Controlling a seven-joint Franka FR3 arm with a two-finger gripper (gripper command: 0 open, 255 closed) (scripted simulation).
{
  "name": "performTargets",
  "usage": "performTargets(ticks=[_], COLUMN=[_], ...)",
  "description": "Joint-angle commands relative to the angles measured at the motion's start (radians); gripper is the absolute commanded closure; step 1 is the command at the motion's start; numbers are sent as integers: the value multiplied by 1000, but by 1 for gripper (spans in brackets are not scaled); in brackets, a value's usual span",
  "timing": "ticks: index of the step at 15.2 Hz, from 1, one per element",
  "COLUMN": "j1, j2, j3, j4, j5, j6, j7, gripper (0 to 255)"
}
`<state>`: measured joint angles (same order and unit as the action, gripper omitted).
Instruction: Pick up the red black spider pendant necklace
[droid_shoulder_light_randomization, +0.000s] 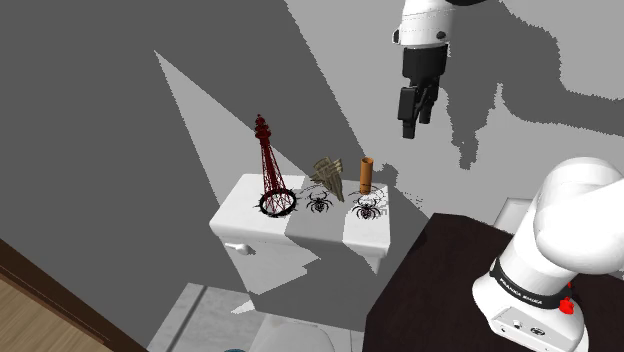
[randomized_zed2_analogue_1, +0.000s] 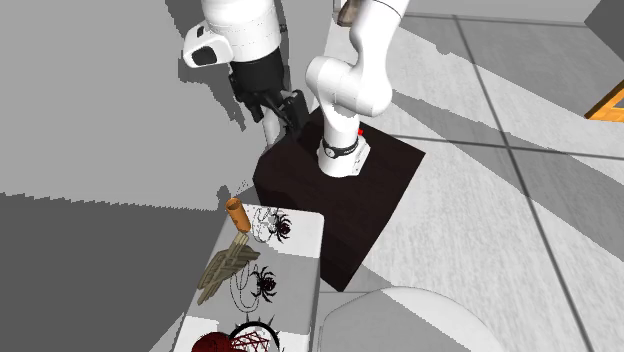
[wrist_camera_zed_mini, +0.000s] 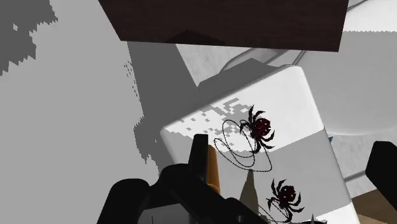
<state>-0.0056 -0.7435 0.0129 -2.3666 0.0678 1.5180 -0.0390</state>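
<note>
White and flat, the toilet tank lid (droid_shoulder_light_randomization: 242, 206) against the grey wall carried every small thing in view. Two matching necklaces lay on it, and I could not tell which one the task meant. The red-and-black spider pendant necklace (droid_shoulder_light_randomization: 368, 209), its thin black chain looped beside it, lay at the end of the lid nearest the dark brown box stand (droid_shoulder_light_randomization: 440, 285), just in front of an upright orange-brown cylinder (droid_shoulder_light_randomization: 366, 175). The second spider pendant necklace (droid_shoulder_light_randomization: 318, 201) lay near the lid's middle, beside a tan ribbed fan-shaped piece (droid_shoulder_light_randomization: 328, 171). At the far end stood a dark red lattice tower (droid_shoulder_light_randomization: 266, 160), set inside a black spiky ring (droid_shoulder_light_randomization: 277, 203). The all-black two-finger gripper (droid_shoulder_light_randomization: 411, 128) hung high on the stand's side of the lid, well apart from both necklaces, its fingers spread and holding nothing. Below the tank showed the white toilet bowl (randomized_zed2_analogue_1: 420, 320).
</note>
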Motion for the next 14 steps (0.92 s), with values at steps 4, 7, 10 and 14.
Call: performTargets(ticks=[4, 7, 10, 14], j1=[17, 35, 55, 90], j2=[8, 36, 84, 180], j3=[-11, -21, -31, -46], j4=[-94, -175, -240, -303], j5=[9, 22, 40, 74], j6=[134, 273, 417, 616], j7=[-51, -104, -161, -243], gripper=[0, 0, 0, 0])
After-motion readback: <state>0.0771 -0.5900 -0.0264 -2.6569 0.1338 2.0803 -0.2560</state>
